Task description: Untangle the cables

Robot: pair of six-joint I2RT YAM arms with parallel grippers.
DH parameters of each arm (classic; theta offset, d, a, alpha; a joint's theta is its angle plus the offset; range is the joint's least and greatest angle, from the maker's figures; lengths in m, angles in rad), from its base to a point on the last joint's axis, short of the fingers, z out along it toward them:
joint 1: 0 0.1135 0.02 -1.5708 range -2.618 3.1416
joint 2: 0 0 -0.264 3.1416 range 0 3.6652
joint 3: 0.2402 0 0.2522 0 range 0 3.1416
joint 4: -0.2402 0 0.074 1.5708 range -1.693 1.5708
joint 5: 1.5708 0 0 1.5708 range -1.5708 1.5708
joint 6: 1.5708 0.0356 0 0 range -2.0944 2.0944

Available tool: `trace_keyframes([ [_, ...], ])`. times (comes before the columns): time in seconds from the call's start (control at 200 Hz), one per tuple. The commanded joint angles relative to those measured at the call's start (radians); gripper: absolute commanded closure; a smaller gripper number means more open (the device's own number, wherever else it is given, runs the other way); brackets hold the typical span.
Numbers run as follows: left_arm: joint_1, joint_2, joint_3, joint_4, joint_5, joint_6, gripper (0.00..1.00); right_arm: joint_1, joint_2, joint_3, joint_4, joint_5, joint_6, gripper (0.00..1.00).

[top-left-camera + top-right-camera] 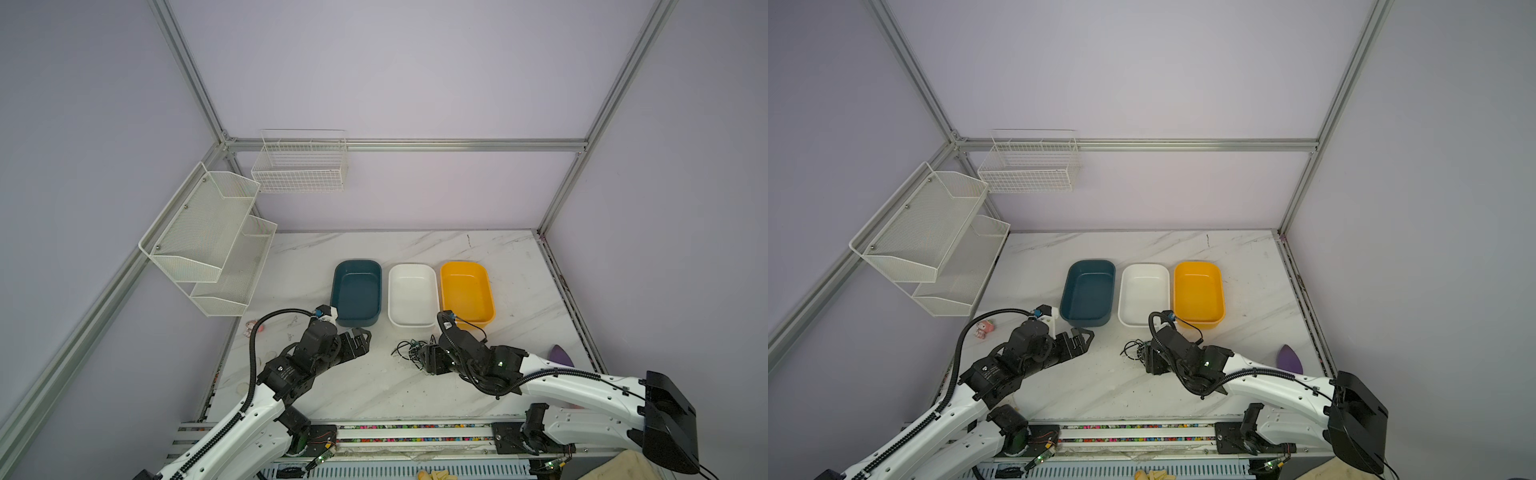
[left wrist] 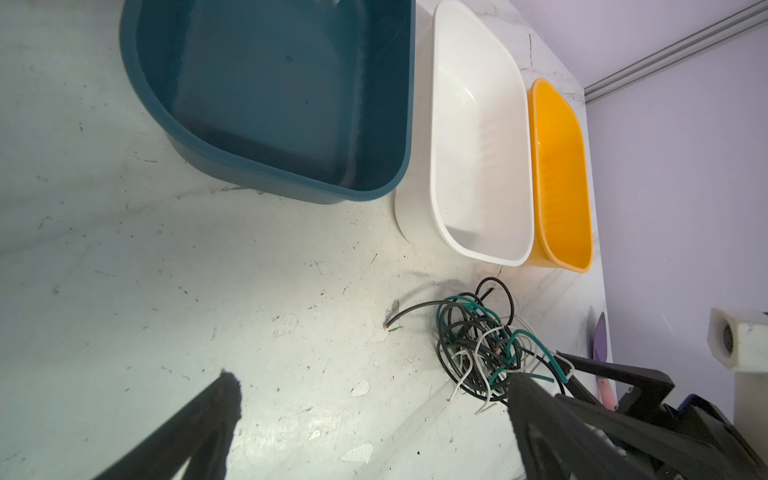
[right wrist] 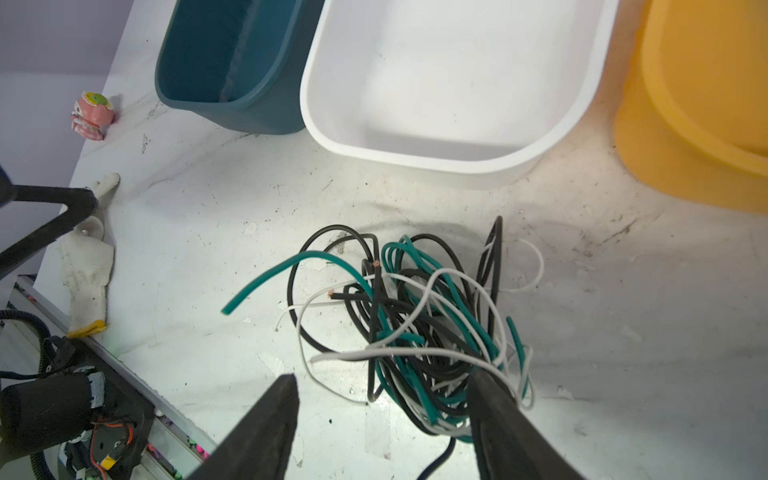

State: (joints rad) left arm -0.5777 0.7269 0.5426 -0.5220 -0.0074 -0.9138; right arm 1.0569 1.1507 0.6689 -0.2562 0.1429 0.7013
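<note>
since the job is to pull a knot apart, both top views show the cables (image 1: pixel 409 352) lying as one small clump on the tabletop (image 1: pixel 374 395), just on the near side of the white tub (image 1: pixel 412 320). the right tool (image 1: pixel 422 359) is down at the clump's right edge. the left tool (image 1: pixel 360 338) hangs apart to the left, placed, i judge, to take a free end. the clump has no clear long axis here; only a black end (image 1: pixel 393 353) trails left.

in the left wrist view the left tool's jaws are spread wide with nothing between them. the black end points left toward it, probably the easiest piece to take.

in the right wrist view the right tool's jaws stand apart astride the near part of the tangle. one finger (image 3: pixel 498 415) touches the strands without yet pinching them, likely there to anchor the clump. seen here, the bundle stretches near to far toward the white tub, and a green end (image 3: pixel 227 308) sticks out to the left.
</note>
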Motion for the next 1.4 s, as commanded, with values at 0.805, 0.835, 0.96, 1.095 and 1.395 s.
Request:
trace_keyframes([
  [0.805,-0.102,0.13,-0.096,0.17,0.061,-0.062,0.0,0.009,0.194,0.003,0.173,-0.06,-0.047,0.75],
  [0.835,-0.103,0.132,-0.099,0.179,0.062,-0.067,0.0,0.008,0.187,0.006,0.176,-0.07,-0.051,0.75],
  [0.96,-0.103,0.133,-0.122,0.232,0.083,-0.092,0.0,0.009,0.157,0.009,0.2,-0.127,-0.077,0.83],
  [1.095,-0.105,0.148,-0.133,0.288,0.114,-0.107,0.0,0.008,0.116,0.003,0.235,-0.178,-0.095,0.86],
  [1.395,-0.105,0.147,-0.237,0.543,0.217,-0.145,0.0,0.008,0.062,-0.024,0.338,-0.298,-0.102,0.96],
])
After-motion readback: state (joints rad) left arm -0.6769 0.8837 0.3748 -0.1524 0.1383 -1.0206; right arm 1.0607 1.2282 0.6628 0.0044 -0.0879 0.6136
